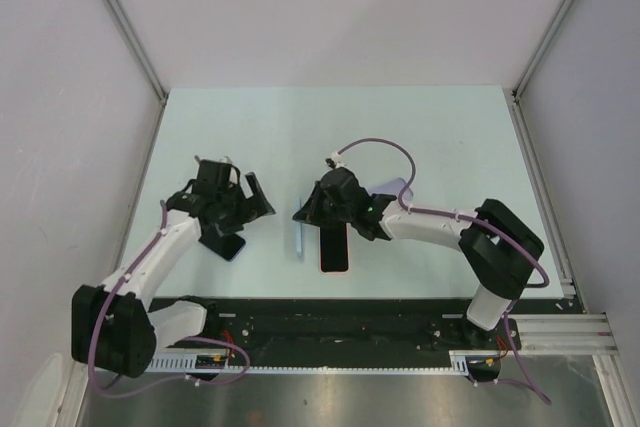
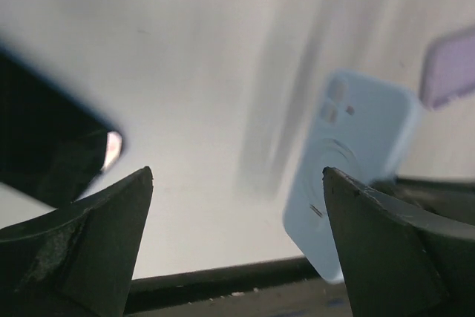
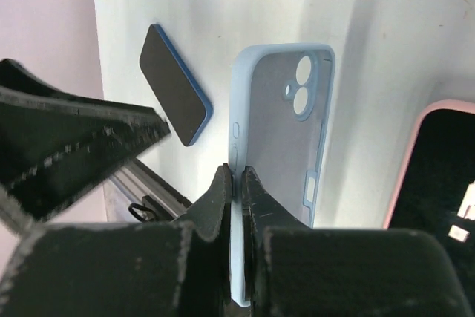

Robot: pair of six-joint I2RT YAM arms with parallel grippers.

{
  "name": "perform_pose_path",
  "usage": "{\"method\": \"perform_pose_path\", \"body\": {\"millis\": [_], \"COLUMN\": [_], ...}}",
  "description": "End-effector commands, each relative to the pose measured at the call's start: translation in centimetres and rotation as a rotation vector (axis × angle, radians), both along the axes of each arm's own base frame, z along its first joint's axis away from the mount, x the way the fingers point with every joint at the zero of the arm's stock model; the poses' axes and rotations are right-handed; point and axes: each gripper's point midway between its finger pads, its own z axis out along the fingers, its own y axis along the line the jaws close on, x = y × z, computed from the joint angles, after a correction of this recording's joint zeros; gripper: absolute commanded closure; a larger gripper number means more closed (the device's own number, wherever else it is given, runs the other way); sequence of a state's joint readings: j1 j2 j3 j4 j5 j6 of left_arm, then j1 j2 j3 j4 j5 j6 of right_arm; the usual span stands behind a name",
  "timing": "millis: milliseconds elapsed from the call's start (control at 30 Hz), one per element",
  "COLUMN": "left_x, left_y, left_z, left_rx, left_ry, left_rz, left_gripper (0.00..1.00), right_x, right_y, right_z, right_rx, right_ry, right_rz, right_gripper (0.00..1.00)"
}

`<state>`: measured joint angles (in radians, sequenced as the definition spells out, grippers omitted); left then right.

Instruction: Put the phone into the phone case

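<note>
One light-blue phone case (image 3: 276, 131) pinched upright by right gripper (image 3: 237, 177), near edge, I judge for loading | left gripper (image 2: 237, 176) splayed, empty.

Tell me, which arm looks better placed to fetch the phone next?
Left. The left gripper is open and empty with the dark blue phone just beside it, while the right gripper is shut on the edge of the light blue case.
</note>
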<state>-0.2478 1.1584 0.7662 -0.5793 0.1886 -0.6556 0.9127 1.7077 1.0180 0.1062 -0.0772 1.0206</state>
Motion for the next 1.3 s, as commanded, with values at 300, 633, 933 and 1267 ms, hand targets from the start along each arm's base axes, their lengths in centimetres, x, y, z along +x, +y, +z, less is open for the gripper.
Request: {"method": "perform_pose_path", "body": {"millis": [300,633,933,1267], "left_x": [-1.9,-2.6,-1.0,-0.8], "left_y": [13.2,15.9,15.0,13.1], "left_z": [0.6,-3.2,-3.9,-5.3], "left_rx": [0.345,0.397,0.322,0.223], "left_ry": [0.065,0.306,0.247,0.27], "left_rz": [0.557,0.606,0.598,0.55], "left_gripper": [0.01,0.0,0.0,0.0], "right_x": [0.0,0.2,2.3,2.9], "right_y": [1.7,4.5,4.3,3.7], "right_z": [-3.5,-7.0,-6.7,-7.9], "right_rx": [-0.471,-0.522,-0.483,-0.505], "right_ry": [-0.132,-0.133,-0.131,-0.114], "right_rz": [-0.065,-0.032,-0.089,-0.098], "right_gripper": [1.0,0.95,0.89,0.83]}}
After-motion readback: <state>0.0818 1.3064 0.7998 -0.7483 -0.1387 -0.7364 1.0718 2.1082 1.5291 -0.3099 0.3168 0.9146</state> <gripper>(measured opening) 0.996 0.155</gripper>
